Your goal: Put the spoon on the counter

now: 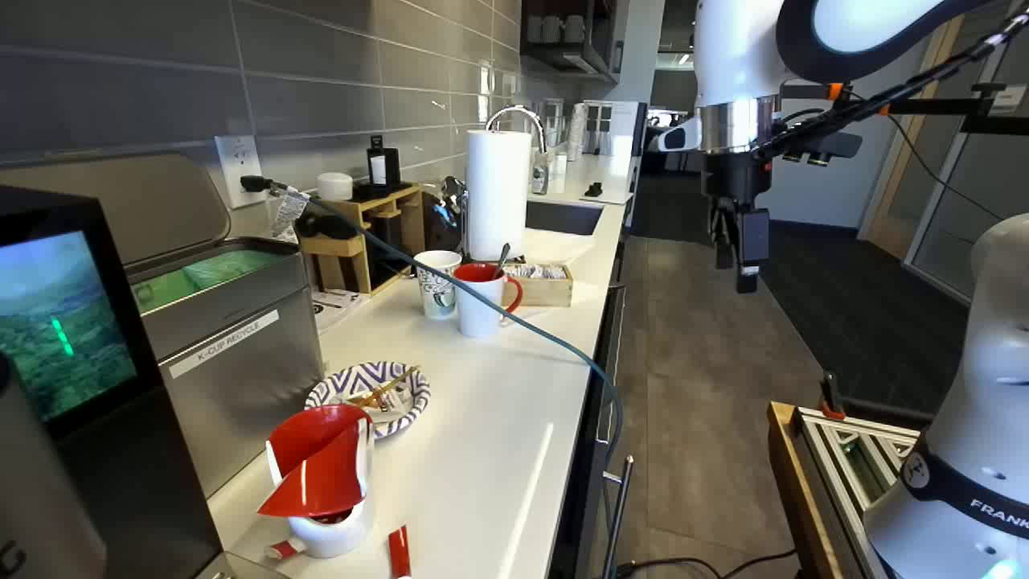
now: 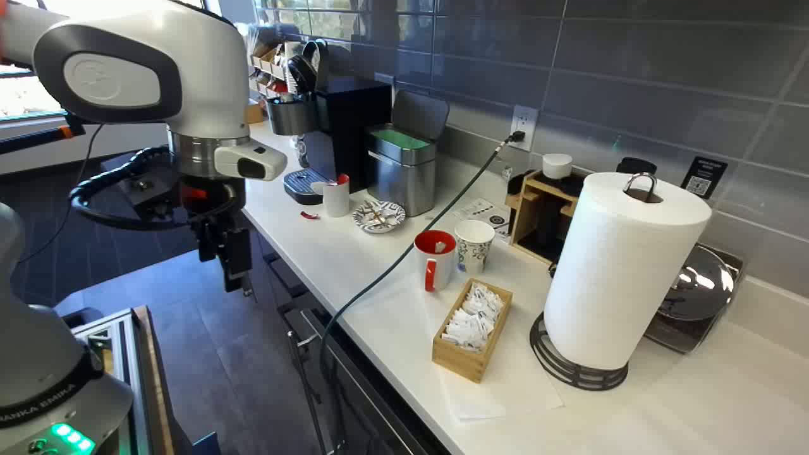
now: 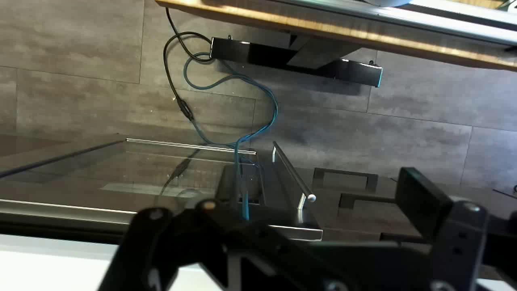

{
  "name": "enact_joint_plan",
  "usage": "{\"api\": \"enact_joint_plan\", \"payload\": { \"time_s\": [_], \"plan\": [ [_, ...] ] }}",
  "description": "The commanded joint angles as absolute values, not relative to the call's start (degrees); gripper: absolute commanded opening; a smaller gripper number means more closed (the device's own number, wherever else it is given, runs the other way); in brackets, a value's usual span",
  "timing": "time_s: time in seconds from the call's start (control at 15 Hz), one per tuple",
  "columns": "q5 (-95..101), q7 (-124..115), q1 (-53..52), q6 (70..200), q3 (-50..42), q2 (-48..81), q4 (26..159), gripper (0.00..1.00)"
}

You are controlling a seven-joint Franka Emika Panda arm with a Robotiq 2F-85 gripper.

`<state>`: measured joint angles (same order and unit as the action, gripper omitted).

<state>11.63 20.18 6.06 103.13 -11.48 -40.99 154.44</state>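
The dark-grey spoon (image 1: 504,256) stands tilted in a white mug (image 1: 480,312) with a red inside and red handle; only its upper end shows above the rim. In an exterior view the mug (image 2: 445,268) holds a small pale piece that I cannot identify. The mug stands on the white counter (image 1: 474,450), which also shows in the wrist view (image 3: 48,262). My gripper (image 1: 738,269) hangs pointing down over the floor, beyond the counter's front edge and apart from the mug. In the wrist view its fingers (image 3: 323,202) are spread, with nothing between them.
A blue cable (image 2: 404,256) crosses the counter beside the mug and drops over the edge. A patterned paper cup (image 2: 474,240) and a wooden packet box (image 2: 461,360) flank the mug. A paper towel roll (image 2: 622,272), a patterned plate (image 1: 418,402) and a small red item (image 1: 399,551) stand farther off.
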Motion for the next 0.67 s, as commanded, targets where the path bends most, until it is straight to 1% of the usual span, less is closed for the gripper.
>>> {"api": "enact_joint_plan", "payload": {
  "time_s": [0.0, 0.47, 0.6],
  "plan": [
    [11.7, 20.0, 5.8, 103.0, -11.7, -41.0, 154.4, 1.0],
    [11.7, 20.0, 5.8, 103.0, -11.7, -41.0, 154.4, 1.0],
    [12.4, 20.1, 6.7, 104.7, -12.5, -41.3, 153.7, 1.0]
  ]
}}
